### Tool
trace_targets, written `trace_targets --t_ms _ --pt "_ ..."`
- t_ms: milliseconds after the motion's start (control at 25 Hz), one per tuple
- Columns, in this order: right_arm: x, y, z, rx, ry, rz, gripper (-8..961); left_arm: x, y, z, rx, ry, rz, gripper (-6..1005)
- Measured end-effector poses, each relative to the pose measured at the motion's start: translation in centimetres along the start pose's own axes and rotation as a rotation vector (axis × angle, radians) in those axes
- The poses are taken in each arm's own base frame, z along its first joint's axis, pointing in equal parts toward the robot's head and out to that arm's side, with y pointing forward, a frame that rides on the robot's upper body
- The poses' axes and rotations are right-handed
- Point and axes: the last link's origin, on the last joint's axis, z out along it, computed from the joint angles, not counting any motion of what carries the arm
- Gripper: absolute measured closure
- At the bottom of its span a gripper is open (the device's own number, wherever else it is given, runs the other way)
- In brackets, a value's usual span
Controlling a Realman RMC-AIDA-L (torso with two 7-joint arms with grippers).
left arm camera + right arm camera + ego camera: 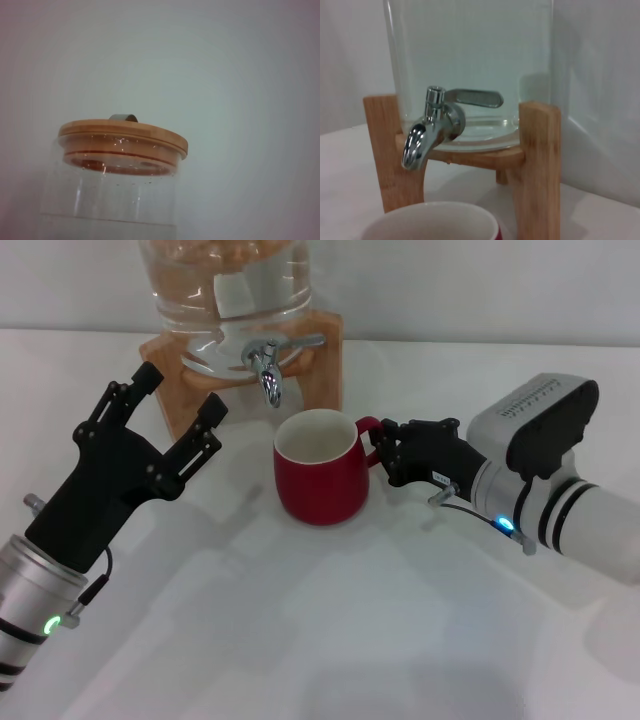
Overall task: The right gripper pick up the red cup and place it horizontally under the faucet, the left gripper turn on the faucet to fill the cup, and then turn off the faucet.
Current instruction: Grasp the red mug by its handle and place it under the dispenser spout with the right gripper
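Head view: red cup [322, 468] stands upright on the counter [330, 640], rim just short of and slightly below the faucet [266, 365] spout, not clearly centred under it. Right gripper [388, 455] comes in from the right, fingers closed on the cup's small loop handle.

Risks:
- Handle grip is thin, so the cup may pivot or tilt on any nudge toward the spout, more so once water adds weight.
- If the cup stays this far forward, the stream could hit the rim or miss and wet the counter.
- Left gripper [175, 425] fingers are spread wide, close to the wooden stand [180, 390]; reaching for the thin lever, the outer finger could clip the stand or glass jar [225, 280] and shift the dispenser.

Pose: left arm angled up from lower left, gripper pointing toward the stand, left of the faucet, touching nothing. Right arm lies low and roughly level across the counter. Right wrist view shows the spout above the cup rim [432, 220], lever sideways.
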Motion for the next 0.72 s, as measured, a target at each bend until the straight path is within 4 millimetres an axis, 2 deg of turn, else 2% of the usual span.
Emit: trace_targets --t_ms 440,720 --pt "-0.05 0.26 0.12 -0.009 0.005 -0.006 829 0.02 -0.03 0.08 0.001 0.002 0.0 137" --pt "-0.17 0.55 0.21 -0.015 0.004 0.055 829 0.04 -0.06 0.09 0.003 0.003 0.0 138"
